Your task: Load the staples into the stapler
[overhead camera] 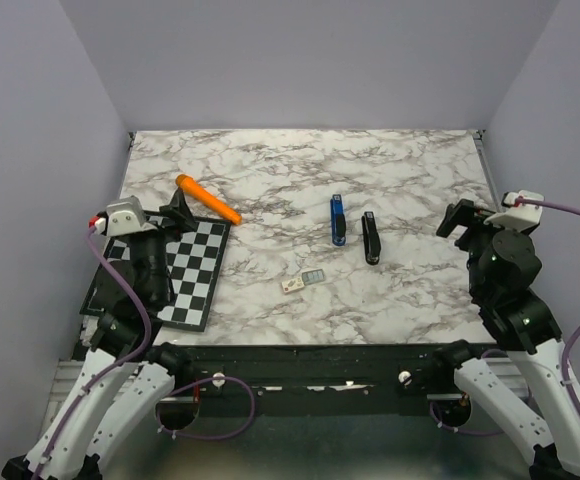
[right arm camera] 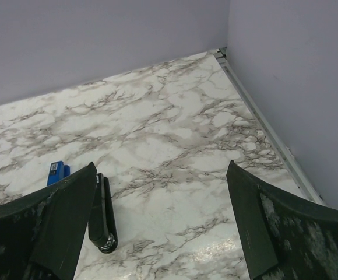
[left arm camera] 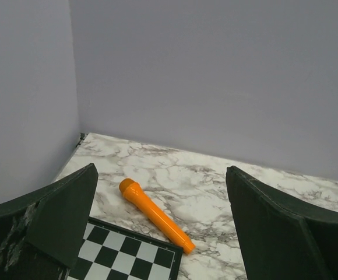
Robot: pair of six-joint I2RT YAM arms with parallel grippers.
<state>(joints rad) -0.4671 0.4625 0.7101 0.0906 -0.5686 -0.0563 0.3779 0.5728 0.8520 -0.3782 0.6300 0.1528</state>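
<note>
Top external view first: the left tool (overhead camera: pixel 180 212) hangs over the far corner of the checkered mat (overhead camera: pixel 192 272), jaws spread wide, nothing in them. Just beside it lies an orange cylinder (overhead camera: pixel 208 199), slanted across the marble bench (overhead camera: pixel 270 160). Over on the other side, the right tool (overhead camera: pixel 460 220) hovers near the bench's right edge, jaws wide as well, and empty. And the staples (overhead camera: pixel 314 276)? A small grey strip, flat on the bench near the middle front, just beside a whitish box (overhead camera: pixel 292 285) and well apart from both tools. Beyond them lie a blue stapler (overhead camera: pixel 337 219) and a black stapler (overhead camera: pixel 371 238), side by side, close but not touching.

Left wrist view now: two dark fingers (left arm camera: pixel 64 221) frame the shot, far apart, with the orange cylinder on the bench between them, its near end right by the mat's corner.

Right wrist view: the fingers are wide here too. The black stapler lies just inside the left finger, and the blue stapler's end peeks out behind it.
</note>
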